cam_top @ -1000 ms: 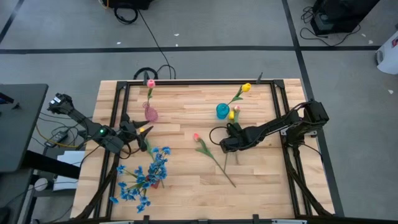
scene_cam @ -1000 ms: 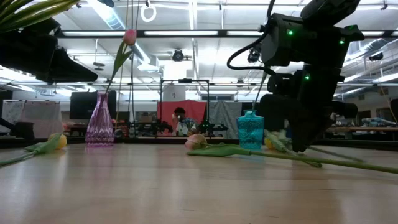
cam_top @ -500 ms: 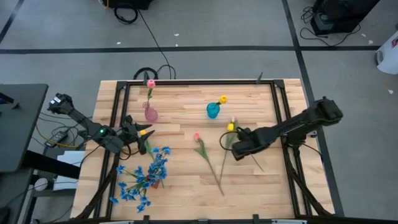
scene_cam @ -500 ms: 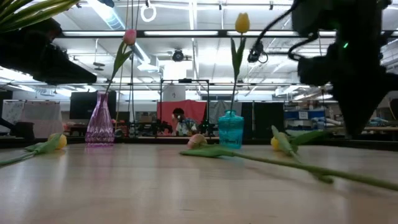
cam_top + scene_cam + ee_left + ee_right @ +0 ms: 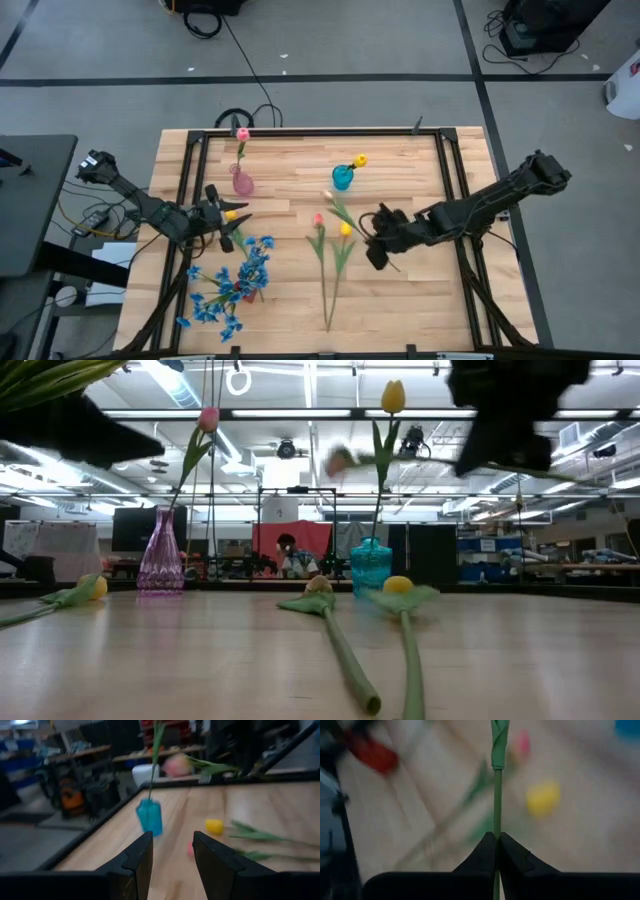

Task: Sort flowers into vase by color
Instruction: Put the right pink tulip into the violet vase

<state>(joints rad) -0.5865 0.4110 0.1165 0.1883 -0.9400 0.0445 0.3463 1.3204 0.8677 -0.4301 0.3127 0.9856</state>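
My right gripper is shut on a pink tulip whose head is up in the air. A second pink tulip and a yellow tulip lie flat on the table side by side, stems toward the near edge. The blue vase holds a yellow tulip upright. A pink vase holds a pink tulip. My left gripper is open and hovers above another yellow tulip lying near the left edge. Blue blossom sprays lie at the near left. My right gripper pinches the green stem of the pink tulip between its two fingers, away from the head. It comes slanting down from the table's right, and the stem runs on forward past the fingertips. The tulip is lifted clear of the table, head toward the far left.
A black frame borders the table on the left, far and right sides. Bare wood lies near the right edge and along the near edge right of the stems. Cables and equipment sit off the table on the left.
The right gripper drew back from the blue vase toward the near edge, leaving a yellow tulip upright in it; the vase slid slightly left. It now holds a pink tulip in the air. The lying yellow tulip moved left beside the lying pink one, whose stem swung toward the near edge.
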